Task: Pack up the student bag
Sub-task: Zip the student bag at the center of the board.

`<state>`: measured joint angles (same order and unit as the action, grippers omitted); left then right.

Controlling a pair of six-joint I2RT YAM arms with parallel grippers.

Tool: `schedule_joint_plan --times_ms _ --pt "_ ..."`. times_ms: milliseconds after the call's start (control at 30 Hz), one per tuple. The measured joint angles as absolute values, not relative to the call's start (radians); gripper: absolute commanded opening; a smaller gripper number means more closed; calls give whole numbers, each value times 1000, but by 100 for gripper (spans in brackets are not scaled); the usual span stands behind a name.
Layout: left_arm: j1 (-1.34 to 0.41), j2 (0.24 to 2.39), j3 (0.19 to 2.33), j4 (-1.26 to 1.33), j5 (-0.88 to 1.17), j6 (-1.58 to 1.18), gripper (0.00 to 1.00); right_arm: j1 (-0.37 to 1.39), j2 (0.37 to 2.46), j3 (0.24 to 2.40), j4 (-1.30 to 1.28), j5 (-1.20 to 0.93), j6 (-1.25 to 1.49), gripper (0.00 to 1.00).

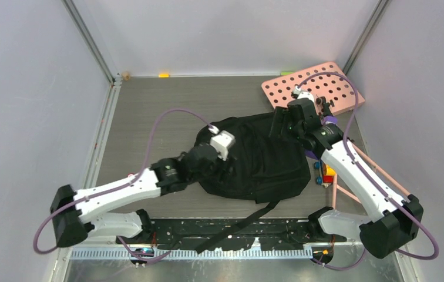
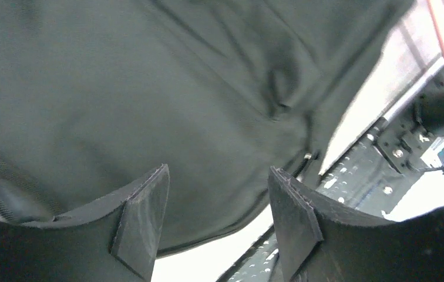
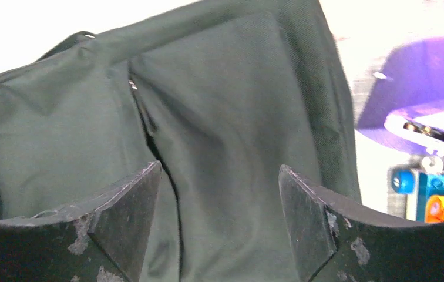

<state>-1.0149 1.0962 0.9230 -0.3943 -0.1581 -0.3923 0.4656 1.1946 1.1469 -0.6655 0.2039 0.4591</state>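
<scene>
The student bag [image 1: 261,161], a big black soft backpack, lies flat in the middle of the table with one long strap [image 1: 237,226] trailing toward the near edge. My left gripper [image 1: 224,169] hovers over the bag's left edge. In the left wrist view it [image 2: 219,197] is open, with only the bag's fabric [image 2: 149,88] below it and nothing between the fingers. My right gripper [image 1: 281,124] is at the bag's far right corner. In the right wrist view it [image 3: 219,191] is open above the bag's panel [image 3: 225,88] and its zip seam, gripping nothing.
A pink board with round holes [image 1: 316,88] lies at the back right. Small coloured toy blocks [image 1: 325,174] and a purple object [image 1: 310,154] sit beside the bag's right edge; the blocks [image 3: 437,194] and the purple object [image 3: 431,94] also appear in the right wrist view. A perforated black rail [image 1: 208,226] runs along the near edge.
</scene>
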Motion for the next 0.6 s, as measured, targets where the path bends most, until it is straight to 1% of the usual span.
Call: schedule_joint_plan --times_ms 67,167,233,367,467,600 --pt "-1104 1169 912 -323 -175 -421 64 446 1158 1113 -686 224 466 79" --pt "-1193 1276 915 -223 -192 -445 64 441 1096 1088 -706 251 474 79" --pt "-1232 1356 928 -172 -205 -461 61 441 1060 1084 -714 268 475 79" --pt "-1258 1464 955 -120 -241 -490 54 441 1025 1082 -715 289 478 78" --pt "-1264 1504 974 -107 -265 -506 49 441 1018 1072 -715 293 478 78" --pt "-1271 1522 990 -102 -294 -529 46 441 1016 1055 -724 296 480 78"
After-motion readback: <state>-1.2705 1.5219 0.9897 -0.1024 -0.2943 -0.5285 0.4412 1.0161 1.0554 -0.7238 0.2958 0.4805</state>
